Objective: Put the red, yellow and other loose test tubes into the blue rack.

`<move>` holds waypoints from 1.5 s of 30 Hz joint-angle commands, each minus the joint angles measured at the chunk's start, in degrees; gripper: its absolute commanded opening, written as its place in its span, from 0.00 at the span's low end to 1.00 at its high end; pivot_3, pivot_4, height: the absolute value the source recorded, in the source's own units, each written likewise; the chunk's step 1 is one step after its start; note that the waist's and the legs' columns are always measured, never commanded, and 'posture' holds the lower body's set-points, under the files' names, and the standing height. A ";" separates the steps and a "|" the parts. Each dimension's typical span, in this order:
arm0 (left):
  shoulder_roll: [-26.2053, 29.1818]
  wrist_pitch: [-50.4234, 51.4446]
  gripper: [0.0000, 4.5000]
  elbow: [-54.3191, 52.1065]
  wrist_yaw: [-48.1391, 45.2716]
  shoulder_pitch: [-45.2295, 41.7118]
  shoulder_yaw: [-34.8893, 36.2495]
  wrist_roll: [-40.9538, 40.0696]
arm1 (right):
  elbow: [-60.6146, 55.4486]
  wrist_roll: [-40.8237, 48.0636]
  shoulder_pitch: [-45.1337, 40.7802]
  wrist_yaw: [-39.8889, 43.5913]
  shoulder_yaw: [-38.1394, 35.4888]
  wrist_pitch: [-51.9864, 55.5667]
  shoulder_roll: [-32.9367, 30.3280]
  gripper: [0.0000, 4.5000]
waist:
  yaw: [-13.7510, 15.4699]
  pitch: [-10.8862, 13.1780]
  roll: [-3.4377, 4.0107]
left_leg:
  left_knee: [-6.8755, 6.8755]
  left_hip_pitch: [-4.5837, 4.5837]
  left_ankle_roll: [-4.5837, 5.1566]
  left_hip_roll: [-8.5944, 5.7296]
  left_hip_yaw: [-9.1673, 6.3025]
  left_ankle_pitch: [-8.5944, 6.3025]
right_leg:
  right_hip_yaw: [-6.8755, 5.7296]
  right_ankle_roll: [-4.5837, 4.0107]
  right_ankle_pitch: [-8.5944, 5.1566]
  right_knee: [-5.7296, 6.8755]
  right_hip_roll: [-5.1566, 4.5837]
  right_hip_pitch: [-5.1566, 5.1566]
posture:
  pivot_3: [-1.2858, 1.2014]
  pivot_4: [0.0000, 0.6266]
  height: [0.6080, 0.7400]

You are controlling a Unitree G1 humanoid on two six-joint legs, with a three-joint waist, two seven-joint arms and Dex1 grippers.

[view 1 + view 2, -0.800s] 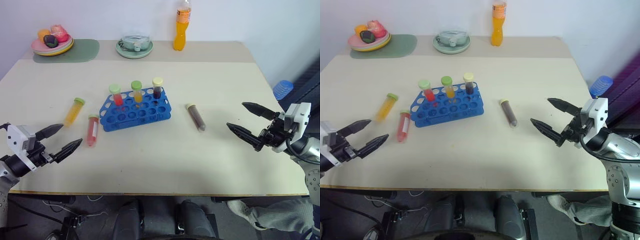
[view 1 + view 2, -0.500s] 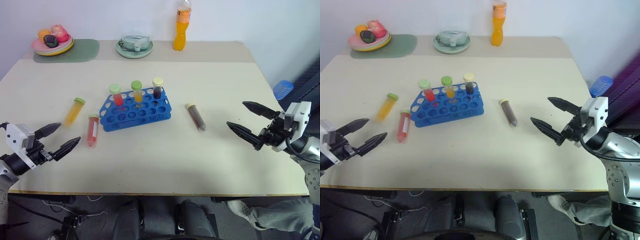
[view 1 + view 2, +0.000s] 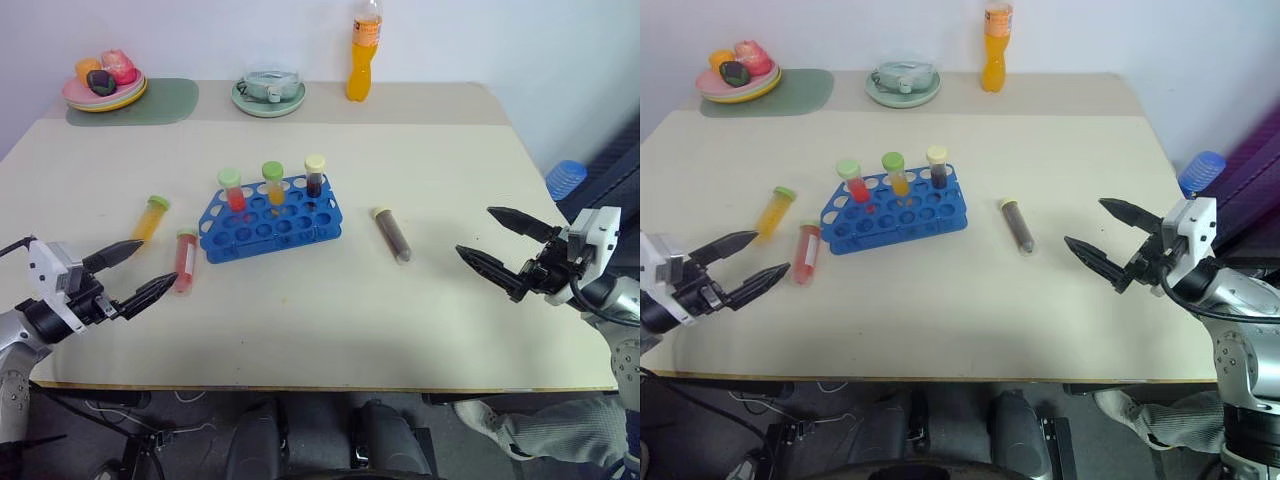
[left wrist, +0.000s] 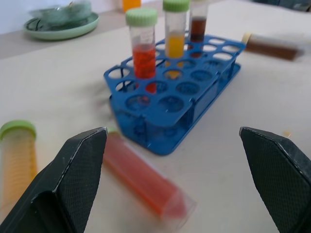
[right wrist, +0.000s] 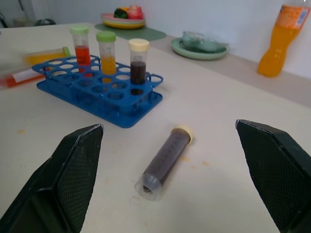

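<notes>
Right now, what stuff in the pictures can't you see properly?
- Red tube: blurred in the left wrist view, label unreadable.
- Green dish at the table's far edge: contents too small to name in the eye views.
- Orange bottle: its top is cut off by the picture's edge.
- Blue-capped thing beside the table: partly hidden behind the table's edge.

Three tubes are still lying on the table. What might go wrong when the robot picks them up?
The red tube and yellow tube lie close together beside the blue rack; the open left tool may nudge one and roll it. The dark tube could also roll. Three standing tubes could get bumped during insertion.
</notes>
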 commanded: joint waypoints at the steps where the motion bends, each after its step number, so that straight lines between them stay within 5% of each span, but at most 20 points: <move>1: 1.43 1.52 0.99 -1.79 -3.59 -1.18 -0.62 -3.42 | -3.16 0.62 0.04 -2.36 -0.92 1.70 -0.52 1.00 | -0.01 0.00 0.00 | 0.00 0.00 0.00 0.00 0.00 0.00 | 0.00 0.00 0.00 0.00 0.00 0.00 | 0.52 0.24 1.00; 5: 2.13 2.01 0.99 -1.43 -6.62 -4.54 -2.51 -4.64 | -7.14 -4.53 -1.75 -13.52 1.16 10.34 -2.53 1.00 | -0.01 0.00 0.01 | 0.02 0.00 0.00 0.00 -0.01 0.00 | -0.01 0.00 0.00 0.01 0.00 0.00 | 0.52 0.24 1.00; 10: 1.80 1.63 0.99 -2.97 -8.04 -9.88 -8.03 -2.94 | -2.57 -2.95 -18.64 -19.72 11.92 36.00 -6.90 1.00 | -0.81 0.00 0.04 | 0.08 0.03 -0.05 0.01 -0.01 0.03 | 0.12 -0.05 0.03 0.16 -0.01 -0.09 | 0.52 0.24 1.00; 14: 2.42 -1.03 0.99 -3.23 -9.60 -12.58 -11.94 0.26 | 10.99 -3.35 -40.56 -23.15 22.27 56.48 0.71 1.00 | -1.90 0.01 0.05 | -0.01 0.01 -0.02 0.03 0.01 0.02 | 0.12 -0.06 0.02 0.21 0.04 -0.20 | 0.52 0.24 1.00; 18: 1.98 -1.51 0.99 -2.86 -9.36 -12.97 -12.82 0.59 | 18.24 -4.14 -49.81 -24.09 25.41 64.50 6.34 1.00 | -1.43 0.01 0.06 | 0.00 -0.28 -0.36 0.04 0.07 0.22 | 0.17 -0.06 0.01 0.40 0.04 -0.60 | 0.52 0.24 1.00; 31: 1.10 -3.29 0.99 -3.47 -8.74 -9.94 -13.06 1.06 | 51.11 -16.91 -63.60 -27.61 29.37 54.46 16.75 1.00 | -1.82 0.01 0.06 | 0.08 -0.41 -0.37 0.02 0.22 0.23 | 0.16 -0.04 0.02 0.40 -0.02 -0.68 | 0.52 0.24 1.00; 39: 0.67 -4.03 0.99 -4.68 -7.58 -7.24 -12.71 0.93 | 61.21 -25.39 -66.73 -23.25 35.76 43.92 20.88 1.00 | -2.06 0.00 0.05 | 0.06 -0.30 -0.38 0.04 0.23 0.23 | 0.17 -0.04 0.02 0.44 -0.02 -0.62 | 0.52 0.24 1.00; 42: 0.80 -4.04 1.00 -5.16 -7.25 -6.40 -12.37 0.79 | 63.34 -28.17 -67.18 -21.11 37.86 41.70 21.97 0.80 | -2.25 0.00 0.05 | 0.06 -0.29 -0.39 0.05 0.22 0.23 | 0.17 -0.04 0.02 0.45 -0.02 -0.61 | 0.52 0.24 1.00; 45: 1.02 -4.15 1.00 -5.46 -7.05 -5.49 -11.93 0.80 | 64.98 -30.44 -67.27 -19.98 38.64 39.61 22.60 0.47 | -2.54 0.00 0.05 | 0.06 -0.29 -0.39 0.05 0.21 0.24 | 0.16 -0.05 0.02 0.46 -0.01 -0.61 | 0.52 0.24 1.00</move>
